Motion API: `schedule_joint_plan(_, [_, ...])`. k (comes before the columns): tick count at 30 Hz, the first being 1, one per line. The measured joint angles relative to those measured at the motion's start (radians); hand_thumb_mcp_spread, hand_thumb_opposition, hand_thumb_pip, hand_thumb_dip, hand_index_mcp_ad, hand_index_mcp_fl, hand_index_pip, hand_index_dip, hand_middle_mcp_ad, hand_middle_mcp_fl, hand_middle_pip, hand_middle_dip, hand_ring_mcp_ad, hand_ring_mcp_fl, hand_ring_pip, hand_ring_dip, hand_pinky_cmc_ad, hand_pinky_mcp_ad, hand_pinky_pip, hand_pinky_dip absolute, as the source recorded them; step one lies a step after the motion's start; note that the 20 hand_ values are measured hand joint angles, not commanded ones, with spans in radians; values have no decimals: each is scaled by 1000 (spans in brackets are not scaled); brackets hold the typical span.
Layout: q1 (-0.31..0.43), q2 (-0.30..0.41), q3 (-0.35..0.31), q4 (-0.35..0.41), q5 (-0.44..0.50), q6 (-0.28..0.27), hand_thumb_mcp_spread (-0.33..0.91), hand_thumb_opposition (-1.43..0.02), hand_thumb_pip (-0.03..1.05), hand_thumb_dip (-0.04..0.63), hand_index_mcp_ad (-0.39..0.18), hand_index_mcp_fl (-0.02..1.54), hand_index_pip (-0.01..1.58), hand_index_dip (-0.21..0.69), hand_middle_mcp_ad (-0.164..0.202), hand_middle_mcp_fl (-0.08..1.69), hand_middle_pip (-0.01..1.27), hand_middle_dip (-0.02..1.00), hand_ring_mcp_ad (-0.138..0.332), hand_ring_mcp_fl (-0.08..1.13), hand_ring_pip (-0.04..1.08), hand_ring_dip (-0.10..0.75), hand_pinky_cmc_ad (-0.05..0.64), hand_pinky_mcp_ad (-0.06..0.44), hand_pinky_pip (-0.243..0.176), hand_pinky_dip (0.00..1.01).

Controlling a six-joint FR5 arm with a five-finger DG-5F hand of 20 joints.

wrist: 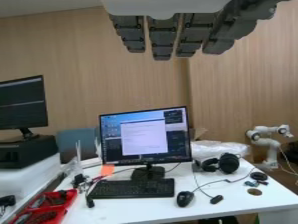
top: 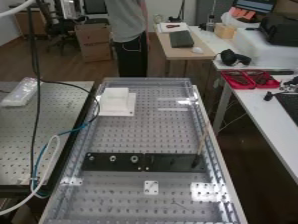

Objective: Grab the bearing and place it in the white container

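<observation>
Several small metallic rings, among them a bearing (top: pixel 134 159), sit in a row on the left part of the black strip (top: pixel 159 162), which lies across the bench plate. Farther back on the bench, toward its left side, stands the white container (top: pixel 116 101) on a flat white base. In the wrist view the hand (wrist: pixel 163 37) has its dark fingers extended and relaxed, with nothing held, facing a desk and a wooden wall well away from the bearings.
A thin brown rod (top: pixel 201 142) rises from the strip's right end. Cables (top: pixel 38 100) hang at the left over a second perforated table (top: pixel 33 135). A person stands behind the bench. Red trays (top: pixel 249 79) lie on the white desk (top: pixel 266 112) at the right.
</observation>
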Motion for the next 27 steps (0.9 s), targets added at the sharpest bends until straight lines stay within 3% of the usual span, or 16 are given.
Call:
schedule_joint_plan(3, [0,0,1,1,0,0,-9,-16,17,0,3,5,16,16,75,23,19,26,58,-2,16,12,61,51,-10,19])
schedule_joint_plan(4, [-1,0,1,1,0,0,21,-87,93,2,5,5,16,16,66,24,19,26,56,-2,16,14,63,51,-10,23])
schedule_joint_plan(5, [-1,0,1,1,0,0,103,-227,234,9,7,5,19,19,61,12,37,26,56,-2,17,14,65,68,-10,47])
schedule_joint_plan(7, [-2,-1,0,3,0,0,192,-393,344,14,7,5,21,37,59,5,75,37,63,0,24,16,96,96,-12,113])
schedule_joint_plan(11, [-3,0,-5,7,1,0,204,-567,356,19,7,5,51,79,59,7,106,65,86,2,75,33,229,211,-44,229])
schedule_joint_plan(15, [-4,2,-14,15,1,1,202,-618,377,17,7,2,58,106,63,3,122,96,126,-2,84,51,316,274,-61,291])
schedule_joint_plan(20, [-7,5,-24,24,-2,3,199,-649,393,14,3,9,65,110,70,0,127,98,138,-2,80,51,367,312,-75,305])
schedule_joint_plan(27, [-5,4,-36,33,3,-1,199,-665,396,14,2,9,72,126,75,5,138,106,155,-2,86,61,400,311,-91,328])
